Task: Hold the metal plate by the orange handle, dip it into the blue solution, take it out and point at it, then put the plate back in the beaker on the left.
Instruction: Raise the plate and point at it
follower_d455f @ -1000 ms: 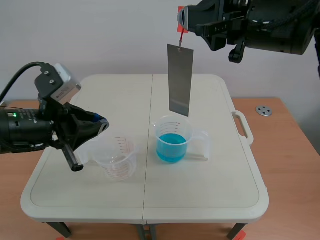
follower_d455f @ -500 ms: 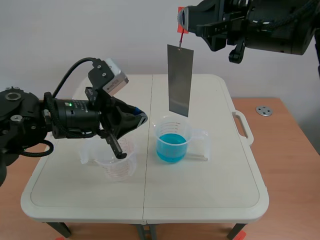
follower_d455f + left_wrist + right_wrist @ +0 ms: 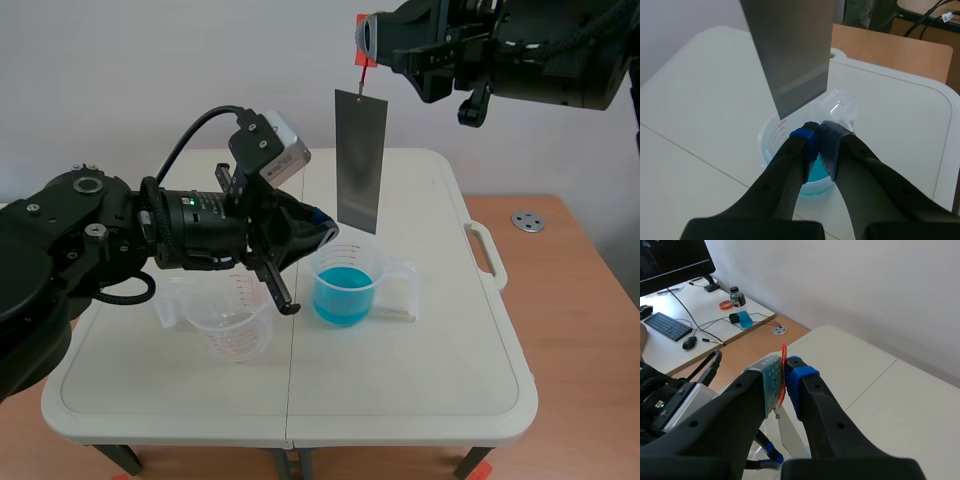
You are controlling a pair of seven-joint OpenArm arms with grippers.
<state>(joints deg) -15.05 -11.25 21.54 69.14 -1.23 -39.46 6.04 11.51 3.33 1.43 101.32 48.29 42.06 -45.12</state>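
Risk as we are judging it: left gripper [image 3: 817, 134] is sitting close under metal plate [image 3: 361, 160]. Any further push and we are swinging plate on thin orange handle [image 3: 784, 375], or clipping beaker of blue solution [image 3: 345, 285] below.

We are keeping left gripper clenched on nothing, pads together, tips aiming at plate's lower edge; contact unclear.

Right gripper [image 3: 782, 377] is pinching orange handle, plate hanging upright above blue beaker.

Empty beaker [image 3: 232, 320] is standing left on worktop [image 3: 450, 350].
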